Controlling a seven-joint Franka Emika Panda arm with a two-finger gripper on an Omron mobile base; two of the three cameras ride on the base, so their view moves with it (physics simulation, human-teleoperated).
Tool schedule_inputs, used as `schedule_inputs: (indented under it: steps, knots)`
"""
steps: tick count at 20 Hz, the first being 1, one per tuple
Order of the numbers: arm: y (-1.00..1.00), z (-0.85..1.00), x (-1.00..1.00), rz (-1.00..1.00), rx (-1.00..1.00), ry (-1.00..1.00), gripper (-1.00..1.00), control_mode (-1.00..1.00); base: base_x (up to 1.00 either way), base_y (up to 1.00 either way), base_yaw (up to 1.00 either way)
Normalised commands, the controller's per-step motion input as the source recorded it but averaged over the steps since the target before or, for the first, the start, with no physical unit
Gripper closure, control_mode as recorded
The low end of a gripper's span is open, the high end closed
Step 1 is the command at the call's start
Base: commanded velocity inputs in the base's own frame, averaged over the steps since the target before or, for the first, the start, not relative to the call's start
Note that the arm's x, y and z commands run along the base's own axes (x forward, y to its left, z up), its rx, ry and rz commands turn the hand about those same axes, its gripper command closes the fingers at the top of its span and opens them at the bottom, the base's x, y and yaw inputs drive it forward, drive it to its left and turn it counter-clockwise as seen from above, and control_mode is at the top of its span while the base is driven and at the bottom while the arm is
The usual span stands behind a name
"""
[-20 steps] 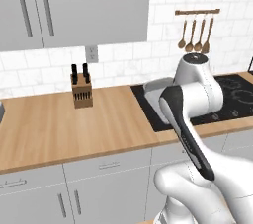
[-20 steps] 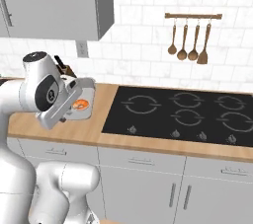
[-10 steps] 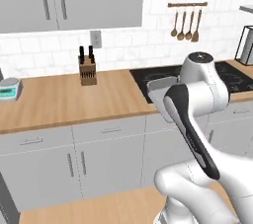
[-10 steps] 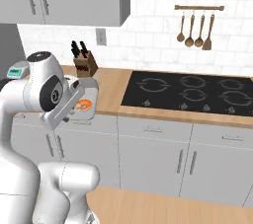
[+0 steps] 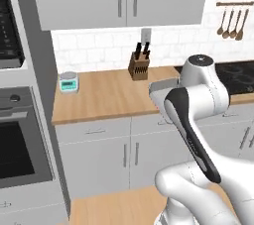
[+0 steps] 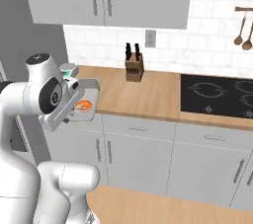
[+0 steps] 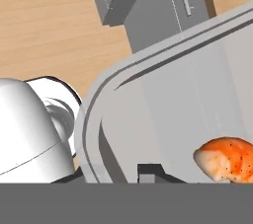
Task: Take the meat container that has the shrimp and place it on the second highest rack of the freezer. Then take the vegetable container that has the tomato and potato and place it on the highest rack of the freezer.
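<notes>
My gripper point(image 7: 148, 174) is shut on the near rim of the meat container point(image 7: 163, 94), a pale grey shallow tray held in the air in front of the counter. The orange shrimp point(image 7: 226, 161) lies on the tray's floor, to the right of the dark fingertip. From the right base view the meat container point(image 6: 90, 91) sits just beyond my forearm with the shrimp point(image 6: 84, 105) showing in it. Its edge point(image 5: 159, 89) peeks out beside my wrist in the left base view. The freezer, its racks, the vegetable container, the tomato and the potato are out of view.
A wooden counter point(image 5: 109, 92) runs along the wall with a knife block point(image 5: 139, 64) and a small teal scale point(image 5: 68, 82) on it. An oven column point(image 5: 20, 135) stands at the left. The black cooktop point(image 6: 217, 94) lies to the right, with grey cabinets below.
The base has moved, so the whole scene slid right: the cooktop went toward the right edge and the oven column came into view. The tray stays in my grip.
</notes>
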Motion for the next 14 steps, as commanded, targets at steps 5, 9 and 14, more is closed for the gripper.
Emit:
schedule_inputs:
  steps: [5,9,14]
  knots:
    - [0.00,0.00,0.00,0.00,0.00,0.00,1.00,1.00,0.00,1.00,0.07]
    - [0.00,0.00,0.00,0.00,0.00,0.00,1.00,1.00,-0.23,1.00,0.02]
    - [0.00,0.00,0.00,0.00,0.00,0.00,1.00,1.00,-0.58,1.00,0.00]
